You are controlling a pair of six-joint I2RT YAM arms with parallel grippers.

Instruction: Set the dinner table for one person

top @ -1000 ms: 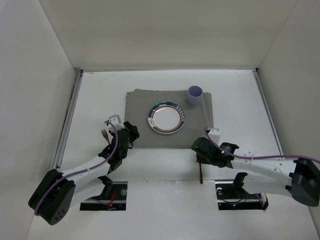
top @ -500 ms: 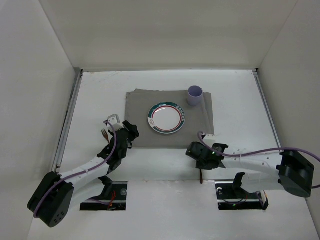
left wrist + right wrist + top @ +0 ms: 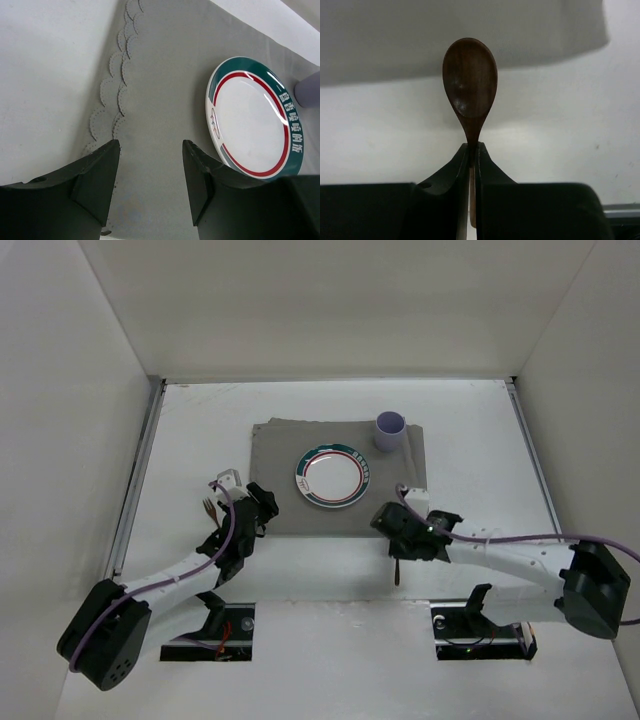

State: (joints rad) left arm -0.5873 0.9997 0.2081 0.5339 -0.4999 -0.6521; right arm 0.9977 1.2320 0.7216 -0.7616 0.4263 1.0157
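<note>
At the near right edge of the grey placemat point(image 3: 280, 450), the right gripper point(image 3: 474, 147) is clamping a wooden spoon point(image 3: 470, 80) by its thin neck, so narrow a hold that the spoon is at risk of twisting or landing askew. At the placemat's left edge, the left gripper point(image 3: 150, 145) is hovering with fingers spread wide and empty. The white dinner table point(image 3: 200, 410) is stretching all around the placemat, where a careless swing could knock the central plate point(image 3: 334, 476) or the far-corner cup point(image 3: 390, 428).

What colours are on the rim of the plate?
Plate: dark green outer band, red ring inside, white centre. Clearest in the left wrist view.
</note>
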